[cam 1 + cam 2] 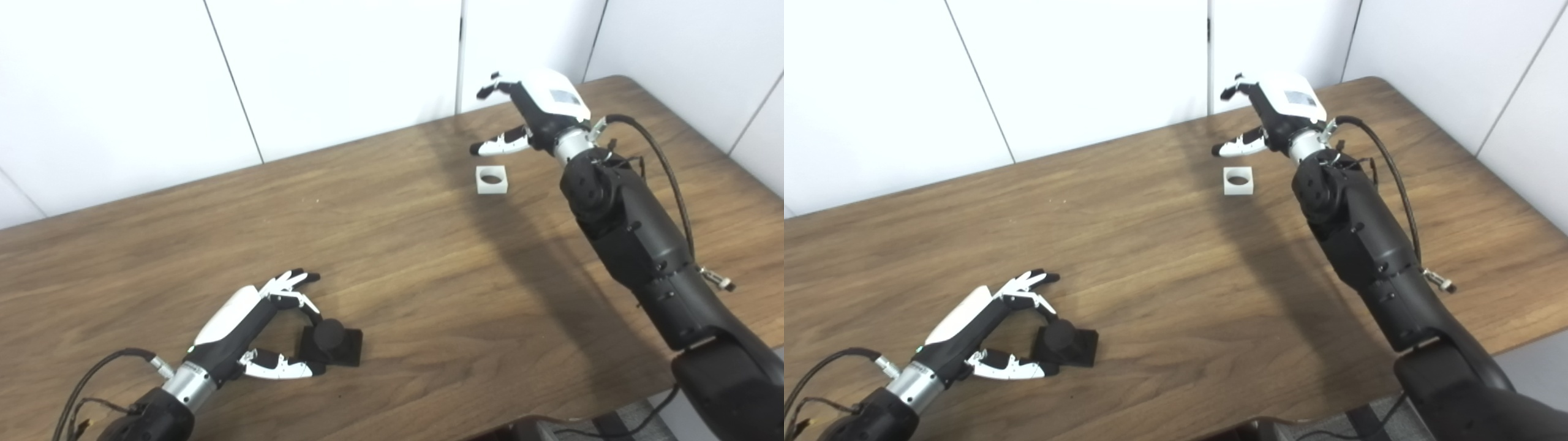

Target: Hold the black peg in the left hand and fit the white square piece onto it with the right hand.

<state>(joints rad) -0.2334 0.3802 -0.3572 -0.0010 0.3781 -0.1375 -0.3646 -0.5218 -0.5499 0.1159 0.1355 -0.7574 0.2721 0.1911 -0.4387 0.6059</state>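
Two robot hands work over a brown wood-grain bench (380,257), each close to its own part. Taking the black peg (329,334) as the landmark and reading from left to right: the left hand (257,331) comes in from the lower left and sits just left of the peg. Its fingers (288,285) arch over the peg's far side and its thumb reaches along the near side, so the hand brackets the peg with fingers spread. Whether any fingertip actually touches the peg cannot be told; the hand does not look clamped on it. The peg is a short round post standing upright on a flat square black base that lies on the bench.

Well to the right of the peg and farther back lies the white square piece (491,179), flat on the bench, its round hole facing up. Just beyond and right of that piece hovers the right hand (533,116), fingers apart, holding nothing, its thumb pointing left above the piece. The right hand is plainly the nearer one to the white piece; the piece lies below and slightly toward the peg from it.

The bench is otherwise bare wood. Behind it stand plain white wall panels (331,67).
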